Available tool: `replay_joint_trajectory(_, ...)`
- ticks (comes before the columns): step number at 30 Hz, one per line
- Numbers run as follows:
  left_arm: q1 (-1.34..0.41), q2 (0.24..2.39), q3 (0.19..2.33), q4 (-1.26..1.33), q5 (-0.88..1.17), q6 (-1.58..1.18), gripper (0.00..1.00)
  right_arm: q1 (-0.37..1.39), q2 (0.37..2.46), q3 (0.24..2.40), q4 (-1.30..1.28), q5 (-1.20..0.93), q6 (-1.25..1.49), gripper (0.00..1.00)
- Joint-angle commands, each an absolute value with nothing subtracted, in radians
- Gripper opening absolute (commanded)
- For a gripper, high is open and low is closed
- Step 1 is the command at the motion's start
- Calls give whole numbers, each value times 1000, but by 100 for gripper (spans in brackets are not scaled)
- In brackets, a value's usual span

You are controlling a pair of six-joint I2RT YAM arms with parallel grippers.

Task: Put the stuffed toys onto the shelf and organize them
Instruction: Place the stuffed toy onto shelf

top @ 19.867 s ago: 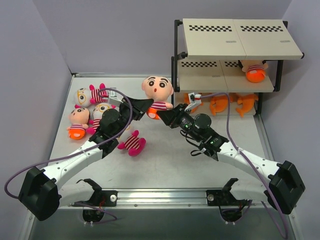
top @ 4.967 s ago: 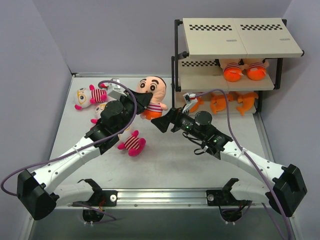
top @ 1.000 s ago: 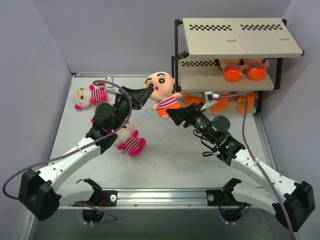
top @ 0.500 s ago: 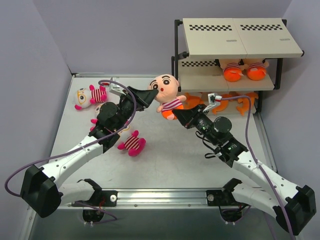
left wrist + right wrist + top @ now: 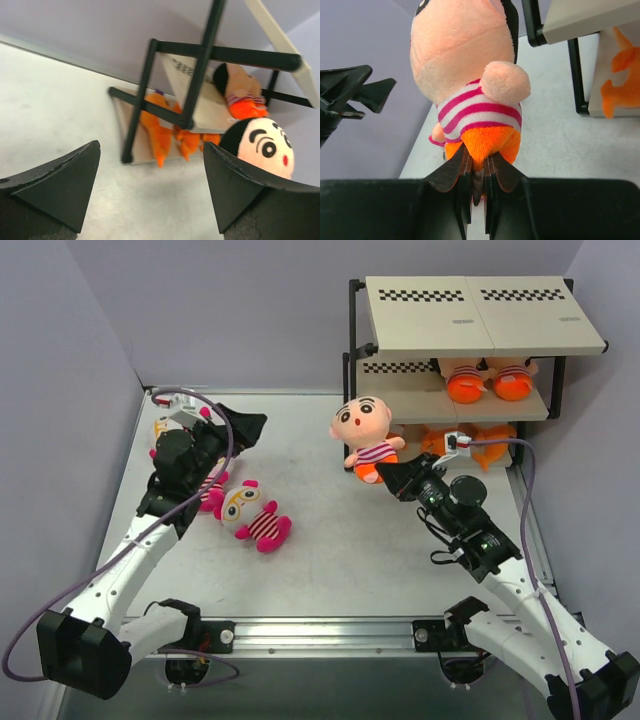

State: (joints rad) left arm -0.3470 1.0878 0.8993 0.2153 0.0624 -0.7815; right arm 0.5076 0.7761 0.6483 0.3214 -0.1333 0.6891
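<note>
Sharks (image 5: 438, 444) and two dolls (image 5: 488, 380) sit shelved, right end effector (image 5: 390, 475) clamps the third doll (image 5: 365, 430), left end effector (image 5: 250, 427) gapes, pink toys (image 5: 255, 518) wait.

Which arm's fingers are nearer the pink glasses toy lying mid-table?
Left. The left fingers, open, hover just beyond the pink glasses toy toward the far side; the right fingers, shut on the striped doll, are farther off to its right.
</note>
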Motion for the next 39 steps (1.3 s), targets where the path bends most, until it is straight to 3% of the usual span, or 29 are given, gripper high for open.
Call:
replay_joint_trajectory(1,-252,1028,956,13,143,-635,93,476,776,719,244,-103,663,0)
replay_joint_trajectory(3,-215,1009,972,-108,127,-528,97,459,788,742,221,-100,666,0)
replay_joint_trajectory(11,-224,942,946,-212,-110,-250,94,347,847,819,179,-103,706,0)
replay_joint_trajectory(25,-347,885,870,-193,-287,-112,94,226,1094,988,304,-110,755,0)
replay_joint_trajectory(39,-387,859,864,-202,-339,-69,94,170,1322,1072,495,-231,807,0)
